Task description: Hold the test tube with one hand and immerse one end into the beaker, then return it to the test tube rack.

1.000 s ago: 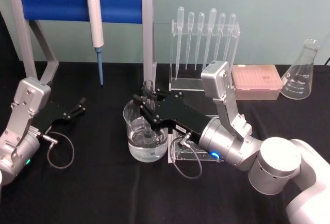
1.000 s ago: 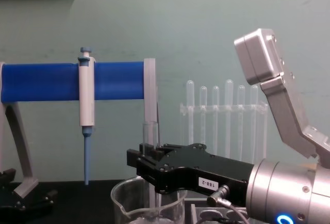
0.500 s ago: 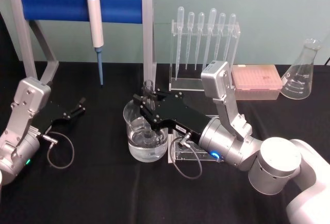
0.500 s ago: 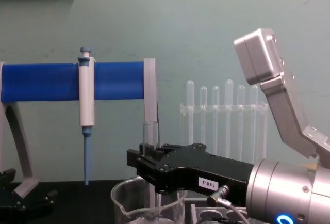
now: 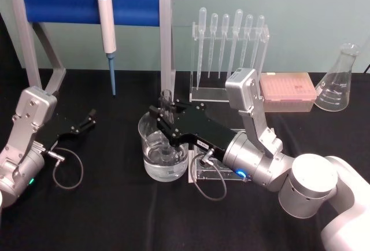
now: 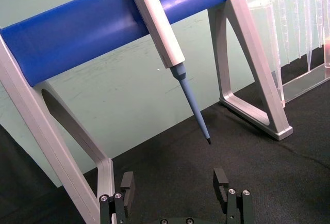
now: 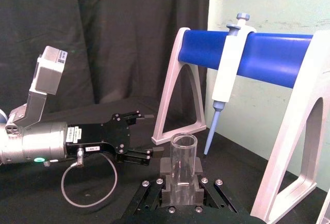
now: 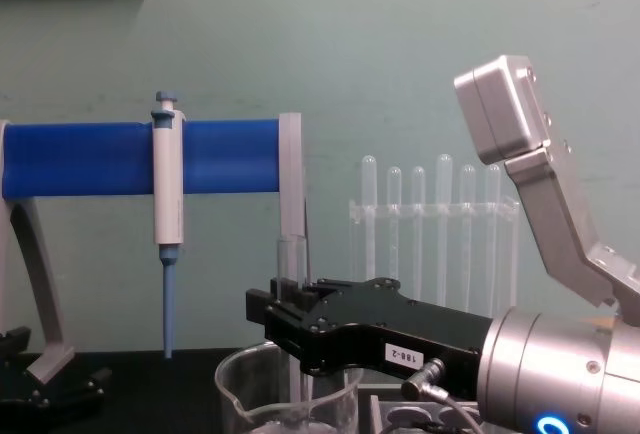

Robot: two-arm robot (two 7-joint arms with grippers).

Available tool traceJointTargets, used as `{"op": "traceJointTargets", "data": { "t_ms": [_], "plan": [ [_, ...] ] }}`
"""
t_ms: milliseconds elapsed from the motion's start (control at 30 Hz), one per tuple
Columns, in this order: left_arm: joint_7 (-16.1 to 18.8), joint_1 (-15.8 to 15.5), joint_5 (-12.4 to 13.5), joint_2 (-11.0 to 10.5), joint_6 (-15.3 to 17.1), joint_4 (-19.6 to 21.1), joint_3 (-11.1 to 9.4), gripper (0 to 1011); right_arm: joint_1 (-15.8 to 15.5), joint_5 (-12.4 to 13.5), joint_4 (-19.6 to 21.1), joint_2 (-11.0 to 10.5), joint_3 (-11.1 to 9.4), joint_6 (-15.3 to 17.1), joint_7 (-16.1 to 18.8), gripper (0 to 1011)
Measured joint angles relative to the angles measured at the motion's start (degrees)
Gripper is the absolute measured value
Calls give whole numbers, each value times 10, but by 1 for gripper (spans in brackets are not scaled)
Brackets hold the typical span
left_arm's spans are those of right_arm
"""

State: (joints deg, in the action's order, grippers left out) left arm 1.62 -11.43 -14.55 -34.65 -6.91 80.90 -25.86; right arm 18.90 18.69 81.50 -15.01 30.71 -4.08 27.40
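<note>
The right gripper (image 5: 164,115) pinches the upright test tube (image 5: 167,97), its lower end inside the beaker (image 5: 151,167) at the middle of the tabletop (image 5: 104,216). The left gripper (image 5: 88,119) rests near the left edge, spread open.

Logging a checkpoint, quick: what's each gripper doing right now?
Left gripper: open, holding nothing.
Right gripper: shut on the test tube, dipped in the beaker.

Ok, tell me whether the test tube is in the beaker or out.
In: right gripper holds the test tube upright, lower end down inside the beaker.
</note>
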Motion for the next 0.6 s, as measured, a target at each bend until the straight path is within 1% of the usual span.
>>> {"op": "traceJointTargets", "data": {
  "t_ms": [600],
  "plan": [
    [0,0,0,0,0,0,0,1000,0,0,0,0,0,0,0,225]
  ]
}}
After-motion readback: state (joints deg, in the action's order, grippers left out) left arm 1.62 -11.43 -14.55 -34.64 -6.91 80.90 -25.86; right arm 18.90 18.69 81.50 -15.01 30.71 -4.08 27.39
